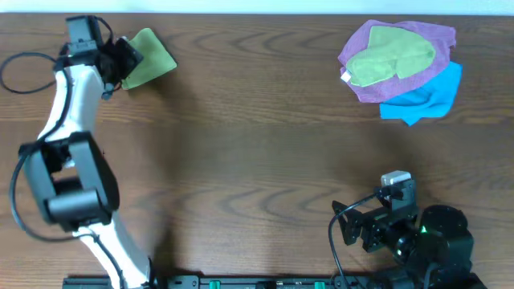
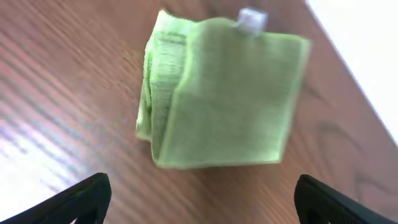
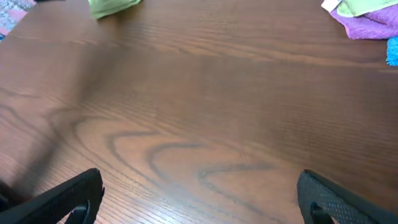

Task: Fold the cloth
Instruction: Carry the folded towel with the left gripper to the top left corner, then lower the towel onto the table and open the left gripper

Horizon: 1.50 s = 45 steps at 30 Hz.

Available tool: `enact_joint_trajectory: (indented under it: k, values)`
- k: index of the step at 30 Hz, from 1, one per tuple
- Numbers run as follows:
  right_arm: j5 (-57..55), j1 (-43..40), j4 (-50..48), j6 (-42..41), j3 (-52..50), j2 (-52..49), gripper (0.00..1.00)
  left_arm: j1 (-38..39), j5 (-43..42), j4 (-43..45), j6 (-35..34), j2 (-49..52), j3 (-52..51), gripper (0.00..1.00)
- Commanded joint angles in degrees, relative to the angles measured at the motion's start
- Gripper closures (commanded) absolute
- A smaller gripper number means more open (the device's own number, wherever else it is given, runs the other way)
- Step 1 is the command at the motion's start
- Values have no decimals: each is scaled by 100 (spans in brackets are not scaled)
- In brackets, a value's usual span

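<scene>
The lime-green cloth (image 1: 151, 58) lies folded into a small thick square at the table's far left. In the left wrist view the cloth (image 2: 217, 99) has stacked layers along its left side and a small white tag (image 2: 252, 20) at its far edge. My left gripper (image 1: 120, 60) is open and empty at the cloth's left edge; in its wrist view the fingers (image 2: 202, 183) are spread wide just short of the cloth, not touching it. My right gripper (image 1: 353, 225) is open and empty over bare table at the front right, far from the cloth.
At the far right a purple cloth (image 1: 401, 72) lies in a pile with a duller olive-green cloth (image 1: 393, 56) on top and a blue cloth (image 1: 430, 100) under it. The table's far edge (image 1: 257, 14) runs just behind both cloth spots.
</scene>
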State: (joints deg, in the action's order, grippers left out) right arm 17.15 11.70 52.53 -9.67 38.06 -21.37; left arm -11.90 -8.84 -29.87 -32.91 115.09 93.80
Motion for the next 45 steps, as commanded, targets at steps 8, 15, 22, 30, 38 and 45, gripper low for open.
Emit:
enact_joint_trajectory:
  k: [8,15,22,30,38,45]
  values:
    - [22,-48,4,-57,-37,9,1,162,0,-1134,785,-671,98,5]
    - [22,-48,4,-57,-37,9,1,719,369,-1906,1456,-1108,98,4]
    - [22,-48,4,-57,-37,9,1,1154,437,-1950,1469,-1812,98,5]
    - [22,-48,4,-57,-37,9,1,1202,435,-1939,1471,-2524,98,5]
    - [24,-48,4,-57,-37,9,1,1228,463,-2662,1475,-3150,98,5]
    - [22,-48,4,-57,-37,9,1,1235,535,-3088,2039,-3709,79,5]
